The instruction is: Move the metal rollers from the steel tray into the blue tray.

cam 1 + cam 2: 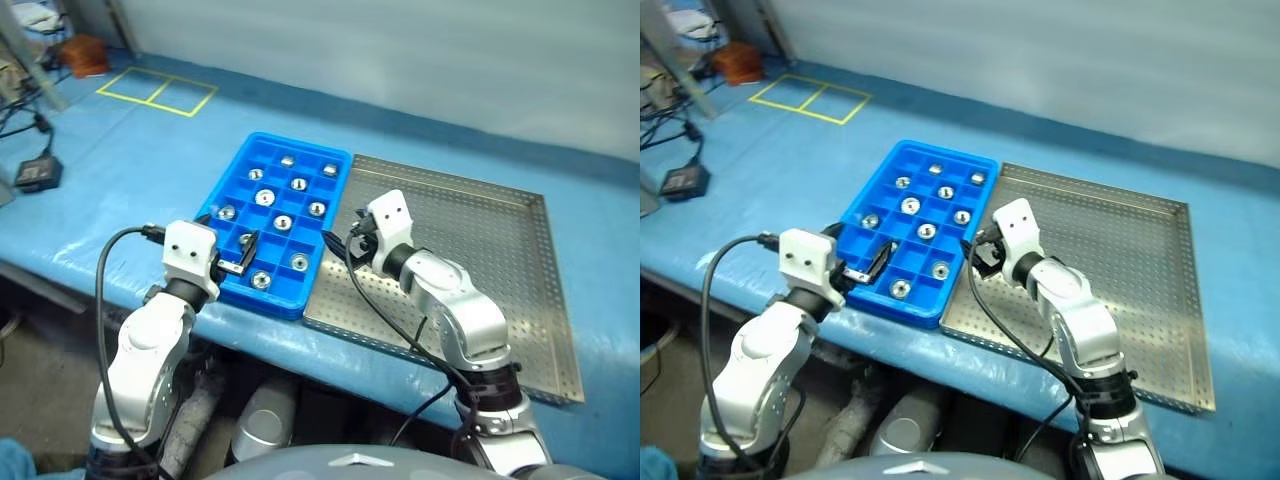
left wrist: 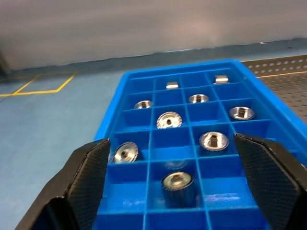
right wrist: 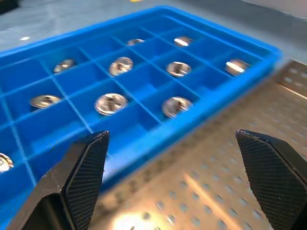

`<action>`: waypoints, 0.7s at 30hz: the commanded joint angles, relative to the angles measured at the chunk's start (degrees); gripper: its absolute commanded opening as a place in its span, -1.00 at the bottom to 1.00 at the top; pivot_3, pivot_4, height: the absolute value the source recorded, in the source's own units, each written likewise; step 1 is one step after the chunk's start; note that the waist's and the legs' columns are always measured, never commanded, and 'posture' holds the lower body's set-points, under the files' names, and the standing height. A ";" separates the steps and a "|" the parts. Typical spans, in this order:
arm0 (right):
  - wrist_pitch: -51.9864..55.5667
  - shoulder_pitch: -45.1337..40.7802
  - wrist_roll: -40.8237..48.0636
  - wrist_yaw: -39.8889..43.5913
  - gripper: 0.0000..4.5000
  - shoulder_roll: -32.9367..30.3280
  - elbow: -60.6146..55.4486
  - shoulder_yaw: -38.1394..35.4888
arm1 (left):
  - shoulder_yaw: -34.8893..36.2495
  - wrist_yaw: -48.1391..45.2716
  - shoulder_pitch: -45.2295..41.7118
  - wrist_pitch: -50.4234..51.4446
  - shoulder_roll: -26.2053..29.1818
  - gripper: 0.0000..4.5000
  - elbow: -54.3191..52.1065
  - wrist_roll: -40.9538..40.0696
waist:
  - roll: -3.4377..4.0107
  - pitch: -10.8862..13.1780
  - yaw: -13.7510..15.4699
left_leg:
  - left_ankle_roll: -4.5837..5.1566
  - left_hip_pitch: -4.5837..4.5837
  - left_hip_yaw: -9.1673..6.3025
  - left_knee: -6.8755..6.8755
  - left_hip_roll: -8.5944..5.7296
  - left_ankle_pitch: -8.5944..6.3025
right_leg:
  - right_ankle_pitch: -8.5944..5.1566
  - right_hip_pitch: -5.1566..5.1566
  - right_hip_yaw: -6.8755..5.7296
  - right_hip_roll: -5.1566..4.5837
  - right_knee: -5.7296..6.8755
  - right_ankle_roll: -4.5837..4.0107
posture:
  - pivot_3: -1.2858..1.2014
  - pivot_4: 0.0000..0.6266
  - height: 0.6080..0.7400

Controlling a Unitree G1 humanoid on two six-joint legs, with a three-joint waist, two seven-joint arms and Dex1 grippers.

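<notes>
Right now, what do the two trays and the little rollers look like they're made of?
Blue tray: likely moulded plastic, glossy, uniform colour, thin grid walls. Steel tray: dull grey sheet metal, evenly perforated, folded rim. Rollers: polished metal, silver with mirror-like glints.

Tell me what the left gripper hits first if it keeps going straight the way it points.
Hard to say: the open left gripper is over the near end of the blue tray, but its height is unclear, so whether it would clear the tray or hit it first can't be told.

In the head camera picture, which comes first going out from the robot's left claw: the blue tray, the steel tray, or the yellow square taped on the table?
From the left gripper, open over the blue tray's near end:
1. Blue tray, directly beneath it.
2. Steel tray, beside the blue tray toward the robot's right.
3. Yellow taped square, far back toward the left.
</notes>
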 commanded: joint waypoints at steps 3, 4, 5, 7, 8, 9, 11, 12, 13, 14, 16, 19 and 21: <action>1.32 3.77 -0.37 -3.55 0.98 -0.76 -7.33 -2.39 | -3.37 -3.10 -4.90 -0.90 0.78 1.00 3.77 -0.21 | -0.01 0.00 -6.90 | 0.05 0.02 -0.11 0.09 -0.02 0.00 | 0.08 0.10 0.02 0.00 0.01 -0.08 | 0.10 -0.52 1.00; 1.66 4.36 -0.34 -4.11 0.98 -0.69 -7.91 -2.52 | -4.00 -3.54 -5.27 -0.98 1.05 1.00 4.33 0.02 | -0.01 0.00 -8.53 | 0.05 0.07 -0.20 0.10 -0.04 0.01 | 0.18 0.17 0.02 0.00 0.02 -0.25 | 0.09 -0.52 1.00; 1.92 5.09 -0.45 -4.60 0.98 -0.79 -8.52 -2.53 | -4.66 -4.05 -5.56 -0.98 1.19 1.00 4.78 0.02 | -0.01 0.00 -10.07 | 0.06 0.09 -0.22 0.11 -0.04 0.01 | 0.18 0.20 0.02 0.00 0.02 -0.26 | 0.09 -0.52 1.00; 2.41 6.65 -0.50 -5.29 0.98 -1.04 -9.83 -2.46 | -5.73 -4.71 -5.87 -0.83 1.24 1.00 5.35 -0.06 | -0.01 0.01 -12.39 | 0.07 0.22 -0.28 0.10 -0.03 0.01 | 0.18 0.28 0.11 -0.01 0.06 -0.27 | 0.08 -0.52 1.00; 2.73 7.40 -0.39 -5.66 0.98 -1.03 -10.48 -2.52 | -6.25 -5.06 -5.88 -0.82 1.44 1.00 5.52 0.08 | -0.02 0.02 -13.31 | 0.07 0.31 -0.32 0.07 -0.02 0.00 | 0.17 0.29 0.20 -0.01 0.10 -0.28 | 0.08 -0.52 1.00; 3.09 8.10 -0.21 -6.01 0.98 -0.93 -11.08 -2.60 | -6.56 -5.28 -5.81 -0.76 1.52 1.00 5.66 0.10 | -0.03 0.03 -14.20 | 0.08 0.45 -0.27 0.03 -0.02 0.00 | 0.15 0.34 0.29 -0.01 0.16 -0.31 | 0.08 -0.52 1.00; 3.53 9.14 -0.06 -6.47 0.98 -0.89 -11.94 -2.43 | -6.69 -5.47 -5.68 -0.57 1.65 1.00 5.82 0.15 | -0.03 0.05 -15.31 | 0.09 0.74 -0.24 0.01 0.02 0.00 | -0.06 0.54 0.34 0.01 0.26 -0.17 | 0.08 -0.52 1.00; 3.78 9.63 -0.02 -6.71 0.98 -0.79 -12.32 -2.28 | -6.65 -5.63 -5.66 -0.21 1.96 1.00 5.83 0.18 | -0.06 0.07 -15.59 | 0.09 0.85 -0.20 0.00 0.04 0.00 | -0.16 0.57 0.37 0.00 0.38 -0.29 | 0.08 -0.52 1.00; 4.01 9.98 -0.01 -6.96 0.98 -0.66 -12.62 -2.14 | -6.57 -5.78 -5.62 -0.06 2.25 1.00 5.85 0.21 | -0.06 0.08 -15.75 | 0.08 0.93 -0.17 0.02 0.04 -0.01 | -0.25 0.57 0.42 0.00 0.54 -0.42 | 0.09 -0.52 1.00; 4.19 10.35 0.02 -7.12 0.98 -0.59 -12.89 -2.05 | -6.51 -5.83 -5.59 0.19 2.42 1.00 5.86 0.19 | -0.06 0.08 -15.80 | 0.08 0.99 -0.17 0.02 0.05 0.00 | -0.37 0.57 0.44 0.00 0.65 -0.59 | 0.09 -0.52 1.00; 4.29 11.07 0.04 -7.33 0.98 -0.68 -13.34 -1.84 | -6.73 -6.04 -5.59 0.58 2.92 1.00 5.99 0.24 | -0.06 0.08 -15.78 | 0.12 1.08 -0.19 0.03 0.07 0.05 | -0.41 0.60 0.45 0.03 0.77 -0.66 | 0.09 -0.52 1.00; 4.34 11.77 0.30 -7.66 0.98 -0.51 -13.51 -1.92 | -6.77 -5.76 -5.51 0.77 2.85 1.00 6.31 0.22 | -0.06 0.08 -15.76 | 0.13 1.19 -0.20 0.03 0.16 0.08 | -0.42 0.71 0.45 0.01 0.80 -0.68 | 0.10 -0.52 1.00; 4.30 11.94 0.34 -7.63 0.98 -0.65 -13.53 -1.81 | -6.74 -5.59 -5.40 0.76 2.53 1.00 6.36 0.02 | -0.07 0.09 -15.75 | 0.13 1.21 -0.16 0.03 0.20 0.08 | -0.41 0.73 0.50 -0.07 0.78 -0.66 | 0.10 -0.52 1.00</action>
